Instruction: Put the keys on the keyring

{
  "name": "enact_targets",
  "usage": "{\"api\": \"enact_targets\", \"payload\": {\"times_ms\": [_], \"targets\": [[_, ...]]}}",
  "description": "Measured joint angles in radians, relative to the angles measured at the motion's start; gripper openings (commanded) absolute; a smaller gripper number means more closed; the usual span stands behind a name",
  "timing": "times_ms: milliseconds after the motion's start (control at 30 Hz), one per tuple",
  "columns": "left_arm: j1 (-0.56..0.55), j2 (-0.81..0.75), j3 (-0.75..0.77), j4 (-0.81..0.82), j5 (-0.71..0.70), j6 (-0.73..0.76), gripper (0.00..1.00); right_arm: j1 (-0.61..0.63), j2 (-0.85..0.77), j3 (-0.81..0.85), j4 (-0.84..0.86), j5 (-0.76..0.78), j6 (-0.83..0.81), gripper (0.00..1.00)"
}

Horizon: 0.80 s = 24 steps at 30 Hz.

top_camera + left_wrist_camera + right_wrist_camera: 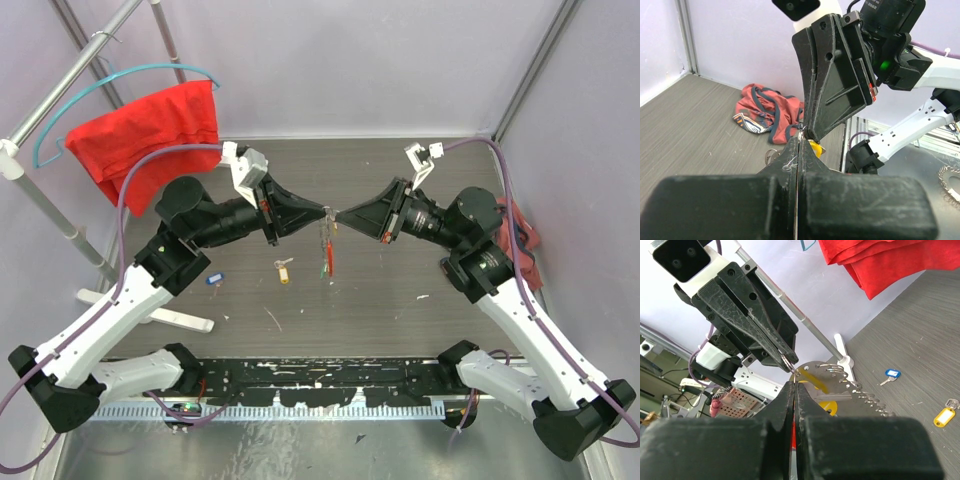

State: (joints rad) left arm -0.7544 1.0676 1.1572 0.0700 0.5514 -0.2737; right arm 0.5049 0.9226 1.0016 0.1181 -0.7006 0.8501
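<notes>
Both grippers meet tip to tip above the table's middle. The left gripper [326, 212] [800, 139] is shut, pinching a small metal ring of the keyring [330, 258]. The right gripper [341, 215] [794, 384] is shut on thin metal right beside that ring. The keyring's red bar hangs below the tips with a green tag [322, 268]. In the wrist views a yellow tag [816, 148] and a metal key hang close under the tips. A yellow-tagged key [285, 270] [943, 416] and a blue-tagged key [214, 279] [890, 374] lie on the table to the left.
A red cloth [150, 130] hangs on a hanger from a rack at the back left; the rack's white foot [180, 318] reaches onto the table. A red and blue cloth [520, 245] [767, 115] lies at the right wall. A black strip [320, 375] runs along the near edge.
</notes>
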Motion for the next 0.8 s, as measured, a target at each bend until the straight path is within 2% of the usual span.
{"api": "enact_targets", "payload": {"times_ms": [633,800], "targets": [[0.000,0.002,0.000,0.034,-0.003,-0.020,0.00,0.018,0.042,0.015,-0.016,-0.023,0.021,0.10],[0.000,0.003,0.001,0.045,0.001,-0.025,0.00,0.028,0.052,0.016,-0.017,-0.027,0.019,0.24]]}}
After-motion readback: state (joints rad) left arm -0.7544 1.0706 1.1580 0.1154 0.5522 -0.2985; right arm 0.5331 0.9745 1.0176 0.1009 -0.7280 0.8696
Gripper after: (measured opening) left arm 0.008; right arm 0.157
